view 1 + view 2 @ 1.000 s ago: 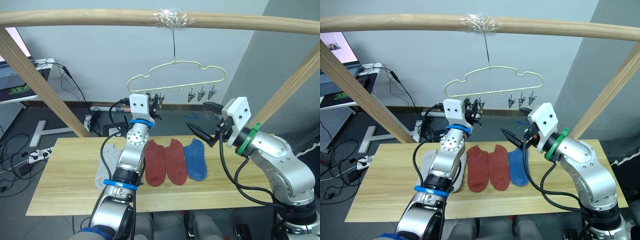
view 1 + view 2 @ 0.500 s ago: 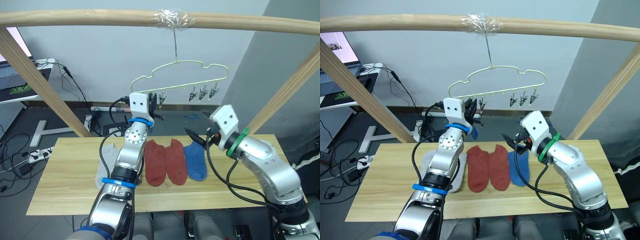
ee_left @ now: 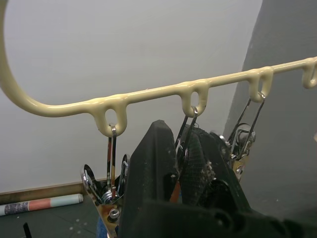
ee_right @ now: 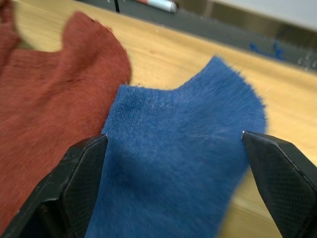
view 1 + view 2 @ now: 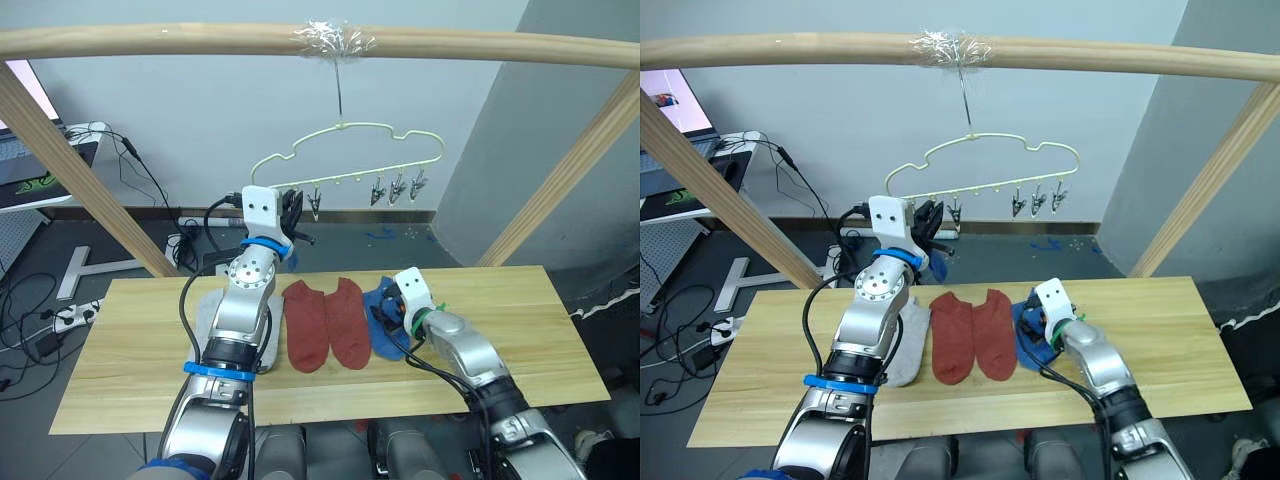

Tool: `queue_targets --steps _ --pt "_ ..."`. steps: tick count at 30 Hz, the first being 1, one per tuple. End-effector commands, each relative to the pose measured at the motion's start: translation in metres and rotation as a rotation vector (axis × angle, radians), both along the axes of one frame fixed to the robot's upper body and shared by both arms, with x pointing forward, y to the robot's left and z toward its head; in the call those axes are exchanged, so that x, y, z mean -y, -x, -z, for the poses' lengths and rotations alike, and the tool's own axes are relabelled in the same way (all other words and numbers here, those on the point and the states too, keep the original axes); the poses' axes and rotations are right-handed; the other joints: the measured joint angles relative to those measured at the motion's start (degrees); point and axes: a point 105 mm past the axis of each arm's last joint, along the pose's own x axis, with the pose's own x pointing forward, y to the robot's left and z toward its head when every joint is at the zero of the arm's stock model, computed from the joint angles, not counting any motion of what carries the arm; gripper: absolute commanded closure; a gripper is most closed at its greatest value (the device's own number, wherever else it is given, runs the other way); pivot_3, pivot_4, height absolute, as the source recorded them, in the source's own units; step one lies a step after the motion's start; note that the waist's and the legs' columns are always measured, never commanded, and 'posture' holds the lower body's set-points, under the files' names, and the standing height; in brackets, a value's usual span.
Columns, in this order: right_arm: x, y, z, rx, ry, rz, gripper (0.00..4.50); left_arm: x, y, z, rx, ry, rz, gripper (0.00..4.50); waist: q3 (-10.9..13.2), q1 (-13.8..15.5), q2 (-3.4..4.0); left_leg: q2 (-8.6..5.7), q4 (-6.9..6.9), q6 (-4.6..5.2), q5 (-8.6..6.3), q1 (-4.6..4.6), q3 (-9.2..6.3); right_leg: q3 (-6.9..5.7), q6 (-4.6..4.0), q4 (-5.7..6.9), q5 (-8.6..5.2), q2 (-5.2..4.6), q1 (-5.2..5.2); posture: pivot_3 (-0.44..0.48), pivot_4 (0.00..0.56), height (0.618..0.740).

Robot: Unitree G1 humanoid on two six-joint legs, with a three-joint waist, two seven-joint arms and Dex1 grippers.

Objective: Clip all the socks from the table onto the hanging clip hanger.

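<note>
Two jobs are running at once, I'd say. Left of centre, the left end effector (image 5: pixel 293 212) is up at the clip hanger (image 5: pixel 345 150), its fingers together around one metal clip (image 3: pixel 187 130). Below lie the grey sock (image 5: pixel 212 312), two red socks (image 5: pixel 326 322), then the blue sock (image 4: pixel 173 163) on the counter (image 5: pixel 130 370). The right end effector (image 4: pixel 173 148) is down, wide apart around the blue one; next it must pinch.
</note>
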Motion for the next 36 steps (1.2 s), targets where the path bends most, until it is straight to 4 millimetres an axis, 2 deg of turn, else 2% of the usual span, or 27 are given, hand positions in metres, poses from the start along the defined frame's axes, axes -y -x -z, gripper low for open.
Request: queue_targets --steps 1,3,9,11,13,15,17,20,25,30,36 --pt "0.007 0.004 0.015 -0.024 0.061 -0.014 0.39 -0.002 0.003 -0.004 0.010 0.001 -0.005 4.34 0.0 0.1 0.00 0.00 0.01 0.00 0.00 0.01 0.00 0.00 0.00 0.00 0.00 0.00 0.01 0.168 0.196 0.740" --pt "0.006 0.006 0.018 -0.026 0.073 -0.035 0.94 -0.003 0.003 -0.004 0.009 0.000 -0.006 4.34 0.0 0.1 0.00 -0.01 0.02 0.00 0.00 0.03 0.01 0.02 0.19 0.00 -0.11 -0.01 0.05 0.168 0.196 0.740" --pt "0.013 0.032 0.032 -0.004 0.224 -0.205 3.08 -0.009 0.005 -0.001 -0.006 0.000 -0.008 4.34 -0.1 0.2 0.03 -0.01 0.01 0.01 0.01 0.10 0.00 0.02 0.25 0.04 -0.15 0.00 0.08 0.177 0.190 0.740" --pt "0.023 0.037 0.028 0.048 0.293 -0.264 3.78 -0.010 0.004 0.003 -0.049 0.046 0.011 4.34 -0.1 0.2 0.04 -0.03 0.01 0.01 0.01 0.10 0.01 0.03 0.26 0.03 -0.16 -0.02 0.09 0.175 0.187 0.740" --pt "0.033 0.039 0.016 0.133 0.375 -0.341 4.49 -0.008 0.003 0.006 -0.115 0.124 0.069 4.34 -0.2 0.3 0.07 -0.05 0.02 0.01 0.01 0.10 0.00 0.04 0.28 0.01 -0.16 -0.03 0.12 0.175 0.187 0.740" --pt "0.034 0.042 -0.003 0.217 0.416 -0.433 4.49 -0.002 0.005 0.014 -0.211 0.181 0.152 4.34 -0.2 0.3 0.08 -0.10 0.07 0.01 0.02 0.09 0.01 0.06 0.29 0.01 -0.17 -0.07 0.13 0.170 0.184 0.740" --pt "0.027 0.043 -0.028 0.331 0.471 -0.547 4.49 -0.001 0.006 0.022 -0.320 0.258 0.196 4.34 -0.2 0.0 0.09 -0.10 0.13 0.02 0.02 0.07 0.01 0.06 0.29 0.01 -0.17 -0.06 0.13 0.165 0.185 0.740" --pt "0.006 0.040 -0.066 0.526 0.548 -0.668 4.49 -0.002 0.008 0.027 -0.480 0.423 0.249 4.34 -0.2 -1.6 0.09 -0.06 0.22 0.03 0.03 0.09 0.03 0.10 0.30 0.07 -0.17 -0.01 0.11 0.155 0.180 0.740" --pt "-0.034 0.034 -0.108 0.729 0.571 -0.739 4.49 0.000 0.013 0.017 -0.630 0.630 0.334 4.34 -0.2 -2.4 0.08 0.01 0.22 0.07 0.06 0.24 -0.06 0.03 0.30 0.17 -0.17 0.07 0.18 0.154 0.180 0.740" --pt "-0.063 0.023 -0.127 0.820 0.555 -0.729 4.49 0.009 0.018 0.008 -0.690 0.750 0.402 4.34 -0.2 -1.7 0.07 -0.06 0.22 -0.09 0.13 0.04 -0.07 0.03 0.30 0.06 -0.17 -0.05 0.14 0.155 0.185 0.740" --pt "-0.075 0.017 -0.138 0.885 0.605 -0.753 4.49 0.013 0.023 0.006 -0.714 0.795 0.416 4.34 -0.2 -0.9 0.07 -0.09 0.22 -0.18 0.17 0.01 -0.10 0.01 0.30 0.04 -0.17 -0.08 0.11 0.157 0.189 0.740"
